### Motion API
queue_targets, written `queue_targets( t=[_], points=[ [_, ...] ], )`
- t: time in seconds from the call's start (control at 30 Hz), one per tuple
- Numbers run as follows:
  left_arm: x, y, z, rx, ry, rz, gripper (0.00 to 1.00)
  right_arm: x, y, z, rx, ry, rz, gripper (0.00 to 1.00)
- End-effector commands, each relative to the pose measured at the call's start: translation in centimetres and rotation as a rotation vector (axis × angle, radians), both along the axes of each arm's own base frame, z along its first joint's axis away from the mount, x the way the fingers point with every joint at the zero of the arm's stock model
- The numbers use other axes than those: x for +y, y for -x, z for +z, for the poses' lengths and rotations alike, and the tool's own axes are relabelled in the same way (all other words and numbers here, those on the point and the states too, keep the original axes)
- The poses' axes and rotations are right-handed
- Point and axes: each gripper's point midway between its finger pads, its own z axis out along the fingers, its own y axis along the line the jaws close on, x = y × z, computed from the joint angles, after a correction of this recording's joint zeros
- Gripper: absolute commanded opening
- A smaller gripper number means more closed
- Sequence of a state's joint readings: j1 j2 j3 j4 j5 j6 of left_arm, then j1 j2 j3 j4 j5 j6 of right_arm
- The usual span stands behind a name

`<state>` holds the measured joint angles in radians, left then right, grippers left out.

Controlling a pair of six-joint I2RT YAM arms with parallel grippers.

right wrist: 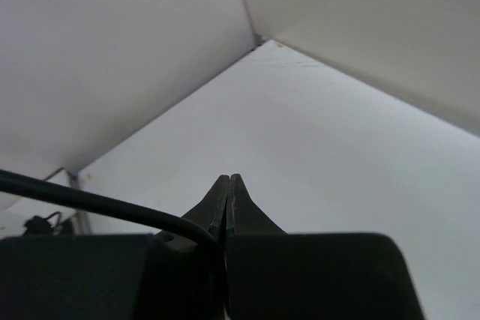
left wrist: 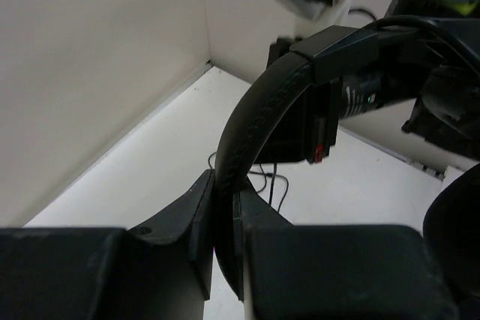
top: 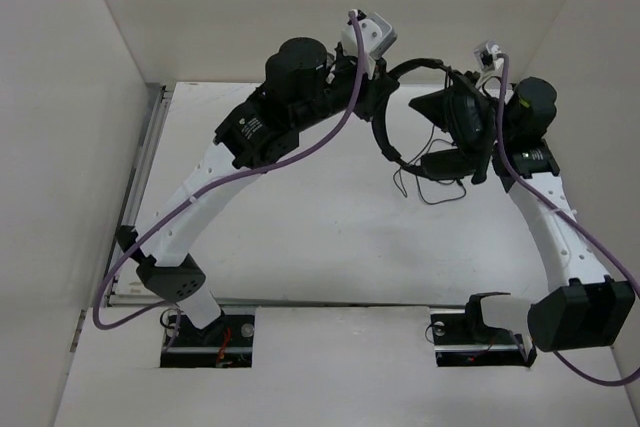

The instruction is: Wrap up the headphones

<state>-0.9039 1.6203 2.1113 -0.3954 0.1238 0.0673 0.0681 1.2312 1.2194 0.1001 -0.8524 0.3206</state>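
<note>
Two grippers are holding the headphones (top: 440,107): the left gripper (left wrist: 225,192) is clamping the headband (left wrist: 247,110), and the right gripper (right wrist: 227,185) is pinching the thin cord (right wrist: 90,201).

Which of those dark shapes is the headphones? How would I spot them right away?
At the far end of the white table, where the two arm tips meet, the headphones hang, pinched by the left gripper. Unlike the thick purple cables, they have a thin black arched band and a hair-thin dangling cord.
</note>
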Motion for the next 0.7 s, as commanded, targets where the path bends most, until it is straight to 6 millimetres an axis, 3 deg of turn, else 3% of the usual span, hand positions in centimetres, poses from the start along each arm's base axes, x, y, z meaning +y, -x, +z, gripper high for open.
queue_targets(
  t=[0.0,0.2,0.43,0.67],
  points=[
    [0.0,2.6,7.5,-0.077,0.206,-0.07,0.01,1.3,2.3,1.6,0.055,-0.145,0.125,0.0],
    [-1.4,3.1,8.5,-0.063,0.254,-0.092,0.01,1.0,2.9,1.9,0.1,-0.22,0.155,0.04],
    [-1.8,1.4,8.9,-0.022,0.303,-0.06,0.01,1.5,4.8,3.4,0.128,-0.318,0.226,0.16],
    [-1.4,-0.3,10.8,-0.033,0.372,-0.013,0.01,2.0,5.4,3.9,0.176,-0.414,0.259,0.26]
  ],
)
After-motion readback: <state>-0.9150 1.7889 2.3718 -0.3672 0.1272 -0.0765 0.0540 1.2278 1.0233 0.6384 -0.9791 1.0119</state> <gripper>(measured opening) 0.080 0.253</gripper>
